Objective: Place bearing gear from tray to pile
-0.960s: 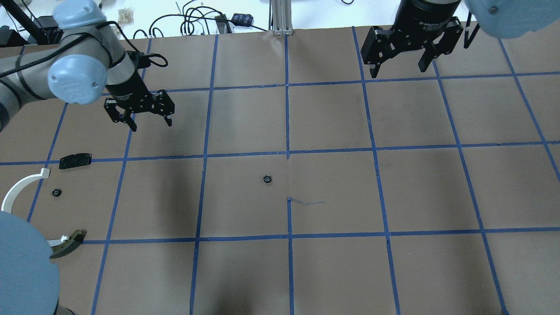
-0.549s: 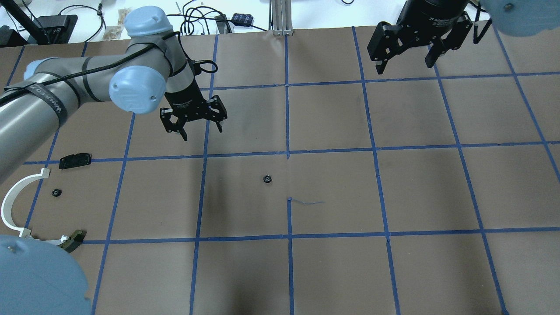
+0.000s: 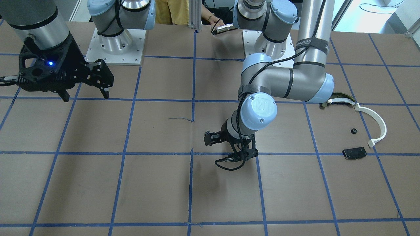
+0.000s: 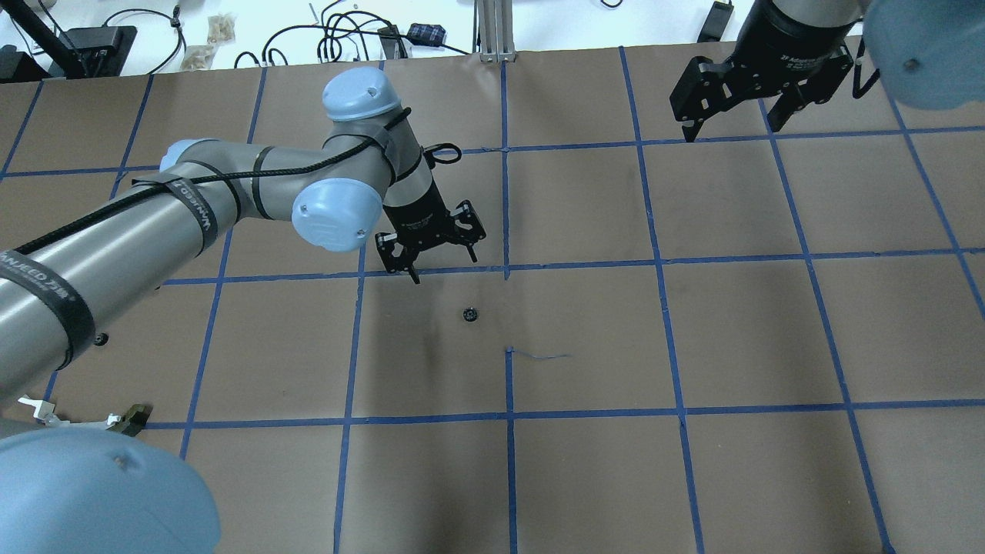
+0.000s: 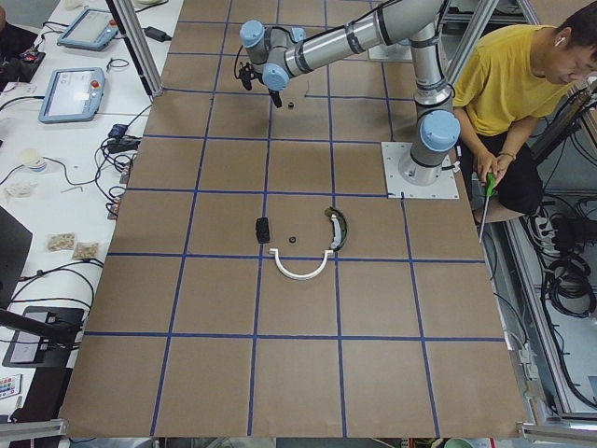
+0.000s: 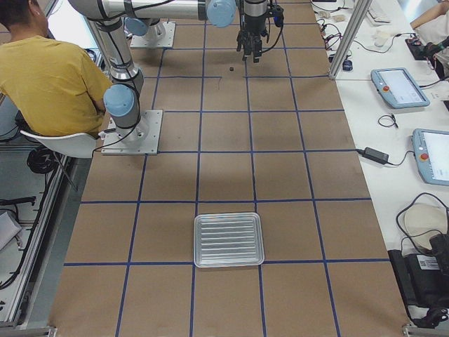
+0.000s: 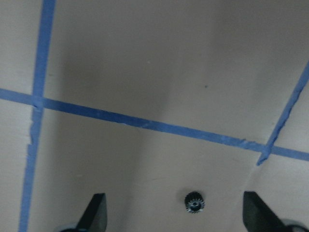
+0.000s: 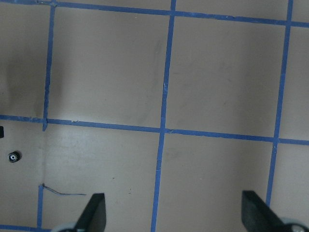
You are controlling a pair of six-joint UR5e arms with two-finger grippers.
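Small black toothed bearing gear (image 4: 469,314) lies loose, mid brown blue-taped table (image 4: 692,346); round, no long axis. Left end effector (image 4: 445,268), fingers spread, hovers near, gear just robot-ward of it. Right end effector (image 4: 729,127), spread, well apart.

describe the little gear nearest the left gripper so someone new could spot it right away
Look to the middle of the brown table, close by the open left gripper. The small black gear lies alone there on bare paper near a blue scribble; its twin sits far off beside the white arc.
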